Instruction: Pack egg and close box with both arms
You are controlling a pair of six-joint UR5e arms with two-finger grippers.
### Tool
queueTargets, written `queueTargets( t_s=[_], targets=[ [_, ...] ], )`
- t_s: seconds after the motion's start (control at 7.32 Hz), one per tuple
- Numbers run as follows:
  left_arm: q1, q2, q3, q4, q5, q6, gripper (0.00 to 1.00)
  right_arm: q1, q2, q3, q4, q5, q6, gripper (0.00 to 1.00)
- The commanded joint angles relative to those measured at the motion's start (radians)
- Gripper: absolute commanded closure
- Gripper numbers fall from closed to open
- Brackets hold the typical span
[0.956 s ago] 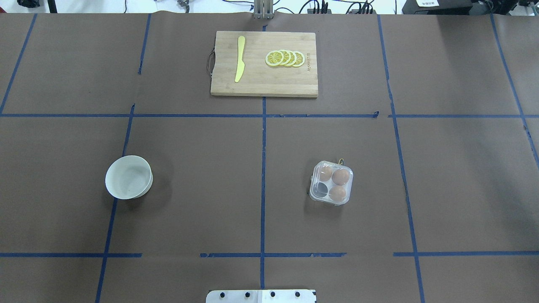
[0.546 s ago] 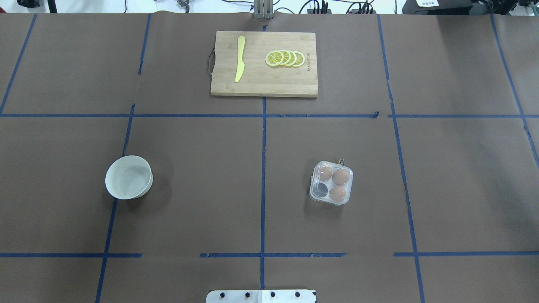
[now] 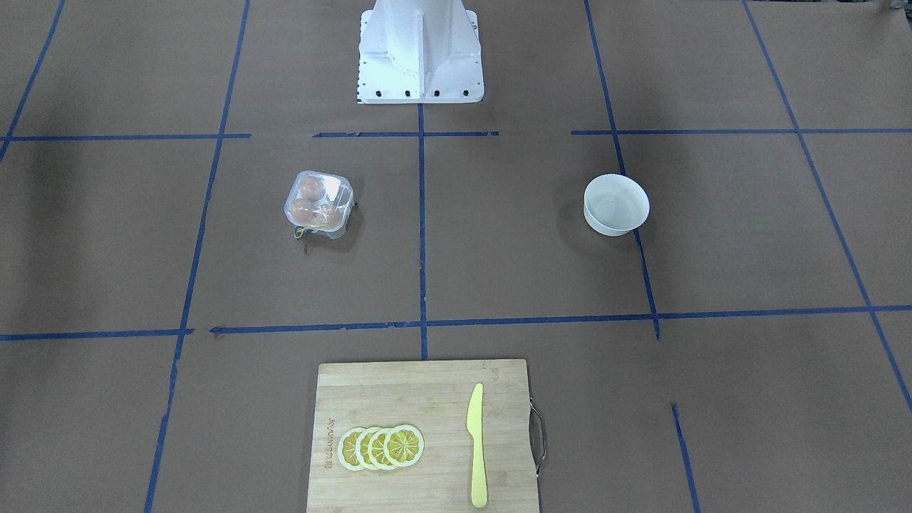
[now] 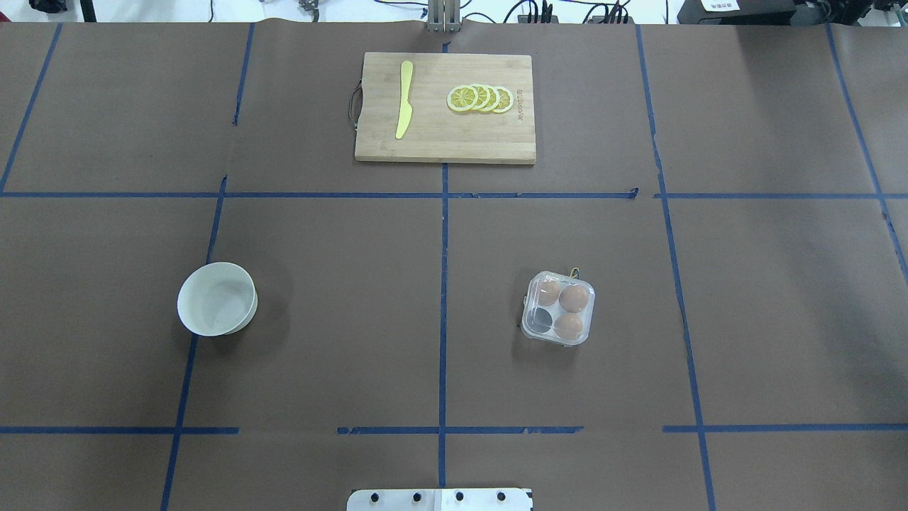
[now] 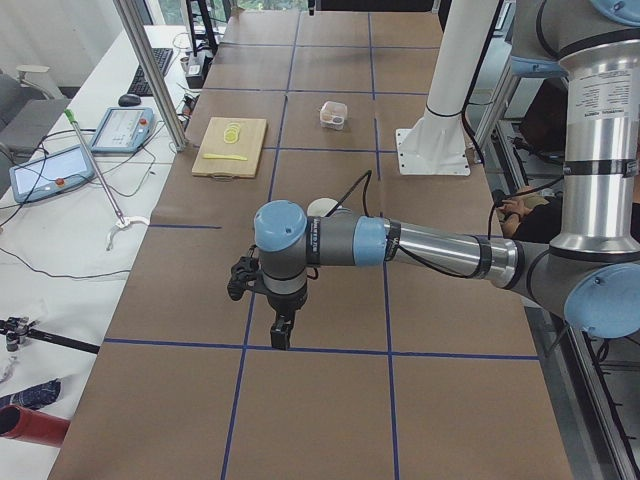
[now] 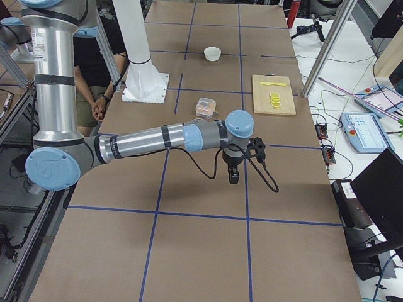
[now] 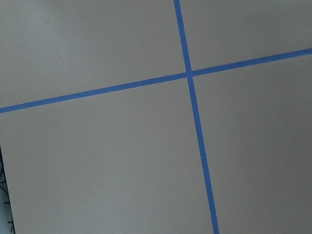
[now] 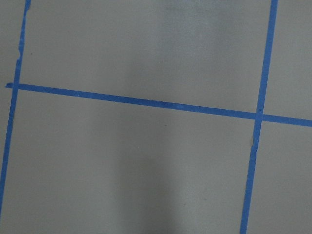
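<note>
The clear four-cell box (image 4: 558,308) stands right of the table's middle, with a yellow-blue string (image 4: 574,272) at its far corner. It also shows in the front view (image 3: 318,203). Three like brown eggs (image 4: 574,297) lie in its cells, and I cannot tell which is the task's egg. One cell (image 4: 543,319) is dark and empty. The clear lid looks down over them. My left gripper (image 5: 281,335) hangs over bare table far to the left, and my right gripper (image 6: 233,176) far to the right. I cannot tell whether either is open or shut. Both wrist views show only table paper.
A round white bowl (image 4: 216,298) stands empty on the left. A wooden cutting board (image 4: 445,135) at the far edge carries a yellow knife (image 4: 404,99) and lemon slices (image 4: 480,99). Blue tape lines grid the brown table. The robot's white base (image 3: 419,50) stands at the near edge.
</note>
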Motion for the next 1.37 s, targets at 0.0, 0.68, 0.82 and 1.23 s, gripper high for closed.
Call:
queueTargets(
  t_s=[0.0, 0.68, 0.82, 1.23],
  targets=[
    [0.001, -0.012, 0.016, -0.004, -0.002, -0.009, 0.00, 0.000, 0.000, -0.005, 0.000, 0.000, 0.000, 0.00],
    [0.002, -0.014, 0.029, -0.015, -0.007, -0.006, 0.00, -0.005, 0.005, -0.008, 0.000, 0.000, 0.003, 0.00],
    [0.002, -0.015, 0.039, -0.030, -0.005, -0.006, 0.00, -0.005, 0.005, -0.008, 0.000, 0.000, 0.003, 0.00],
    [0.002, -0.015, 0.067, -0.064, -0.007, -0.009, 0.00, -0.006, 0.005, -0.008, 0.000, 0.000, 0.003, 0.00]
  ],
)
